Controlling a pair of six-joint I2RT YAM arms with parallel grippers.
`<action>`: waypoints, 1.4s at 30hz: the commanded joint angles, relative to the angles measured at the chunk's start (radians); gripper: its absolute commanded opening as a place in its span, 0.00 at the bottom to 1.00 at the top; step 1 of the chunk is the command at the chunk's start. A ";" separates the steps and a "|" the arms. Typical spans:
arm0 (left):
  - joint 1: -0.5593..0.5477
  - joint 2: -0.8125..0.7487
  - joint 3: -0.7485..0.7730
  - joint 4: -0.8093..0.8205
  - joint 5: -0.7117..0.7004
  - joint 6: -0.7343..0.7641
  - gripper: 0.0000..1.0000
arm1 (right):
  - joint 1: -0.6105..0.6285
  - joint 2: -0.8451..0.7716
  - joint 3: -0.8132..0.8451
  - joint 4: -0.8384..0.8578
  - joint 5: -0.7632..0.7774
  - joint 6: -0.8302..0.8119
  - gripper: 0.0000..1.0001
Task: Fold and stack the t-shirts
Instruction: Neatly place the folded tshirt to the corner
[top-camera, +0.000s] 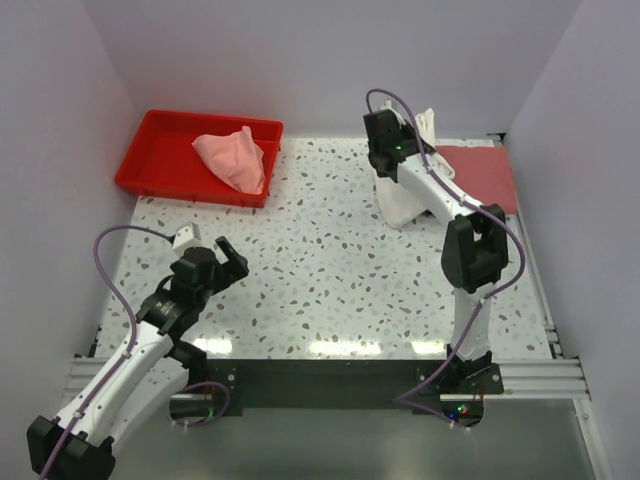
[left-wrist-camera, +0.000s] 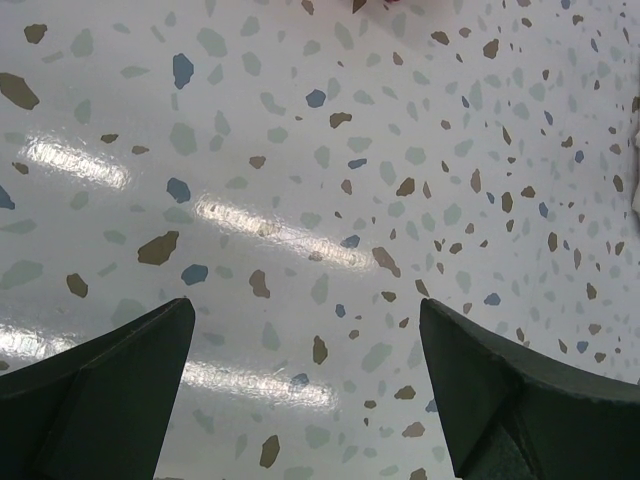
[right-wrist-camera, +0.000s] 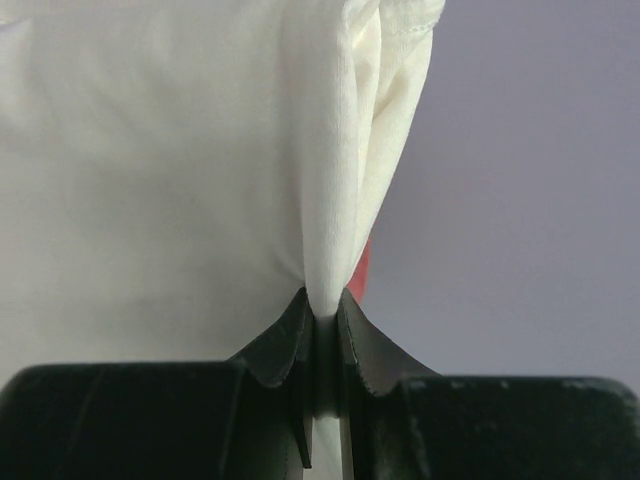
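White t-shirt (right-wrist-camera: 200, 200): held up at the far right of the table (top-camera: 320, 270), a pinched fold of its cloth clamped between the closed fingers of the right gripper (right-wrist-camera: 322, 305), the rest hanging below. Whether its lower edge touches the table cannot be told.

Dusty-red t-shirt (top-camera: 485, 172): lying flat at the far right edge, just to the right of the white one.

Pink t-shirt (top-camera: 232, 158): crumpled inside the red tray (top-camera: 150, 170), far left corner.

Left gripper (top-camera: 212, 247): fingers spread wide, holding nothing, over bare table near the left front.
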 joint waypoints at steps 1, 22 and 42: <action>0.004 -0.008 0.041 0.000 0.014 -0.015 1.00 | -0.008 -0.104 0.089 0.041 0.062 -0.034 0.00; 0.004 -0.016 0.043 -0.008 0.019 -0.013 1.00 | -0.015 -0.201 0.252 -0.217 -0.176 0.117 0.00; 0.004 0.001 0.046 0.008 0.025 -0.012 1.00 | -0.083 -0.249 0.235 -0.211 -0.237 0.179 0.00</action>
